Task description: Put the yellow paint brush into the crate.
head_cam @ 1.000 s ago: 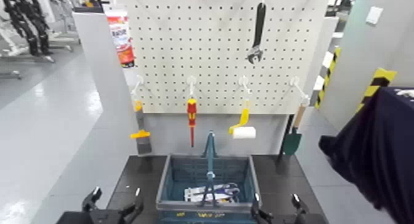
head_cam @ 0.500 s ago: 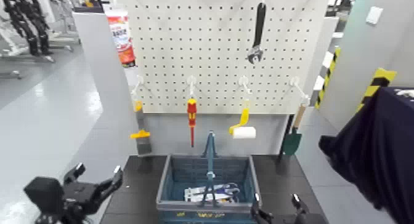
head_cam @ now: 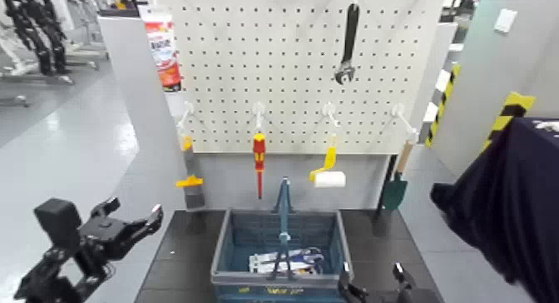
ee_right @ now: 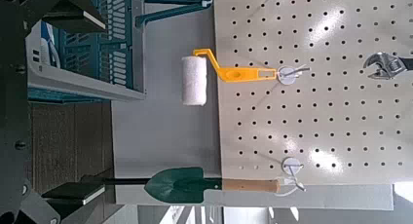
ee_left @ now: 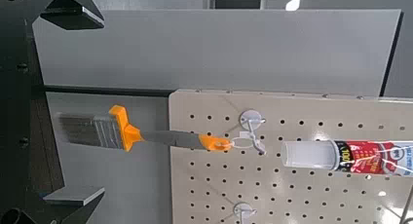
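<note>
Yellow paint brush (head_cam: pixel 192 180): hanging on a hook at the pegboard's (head_cam: pixel 291 73) lower left, above and left of the crate (head_cam: pixel 221 248). Spread open and empty at left gripper (head_cam: pixel 135 209), apart from the brush; open and empty too at right gripper (head_cam: pixel 373 270), beside the crate.

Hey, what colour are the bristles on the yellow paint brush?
Dark grey bristles, best seen in the left wrist view.

The paint brush (head_cam: pixel 191 180) hangs upright left of centre in the head view, its flat dark bristles down, with yellow-orange at its top end and just above the bristles. The crate (head_cam: pixel 221 255), a blue-grey slotted basket, sits upright at bottom centre, open-topped, its middle handle standing up.
</note>
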`<action>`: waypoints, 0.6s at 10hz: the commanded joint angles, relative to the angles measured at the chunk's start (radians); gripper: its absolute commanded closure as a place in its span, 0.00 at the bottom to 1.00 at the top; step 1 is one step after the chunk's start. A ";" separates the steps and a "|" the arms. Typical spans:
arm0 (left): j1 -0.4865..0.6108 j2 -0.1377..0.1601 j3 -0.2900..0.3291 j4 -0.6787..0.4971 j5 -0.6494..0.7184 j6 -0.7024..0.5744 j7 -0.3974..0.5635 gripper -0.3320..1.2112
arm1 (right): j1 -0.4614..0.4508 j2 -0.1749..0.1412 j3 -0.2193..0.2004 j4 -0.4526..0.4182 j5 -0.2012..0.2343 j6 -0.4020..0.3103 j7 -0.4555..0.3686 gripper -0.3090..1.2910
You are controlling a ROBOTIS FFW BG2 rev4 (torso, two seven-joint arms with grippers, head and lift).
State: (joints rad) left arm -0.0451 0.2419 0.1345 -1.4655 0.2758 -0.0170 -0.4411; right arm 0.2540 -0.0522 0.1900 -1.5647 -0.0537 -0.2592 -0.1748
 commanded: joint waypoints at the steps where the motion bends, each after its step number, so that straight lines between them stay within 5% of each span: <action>1: -0.085 0.050 -0.044 0.077 0.010 0.014 -0.030 0.28 | -0.002 -0.002 0.002 0.002 0.000 0.000 0.000 0.28; 6: -0.280 0.137 -0.207 0.278 0.086 0.009 -0.102 0.28 | -0.006 -0.002 0.006 0.003 -0.002 0.000 0.000 0.28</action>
State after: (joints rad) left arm -0.3049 0.3710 -0.0545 -1.2082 0.3533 -0.0064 -0.5417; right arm 0.2488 -0.0537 0.1959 -1.5623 -0.0552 -0.2592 -0.1734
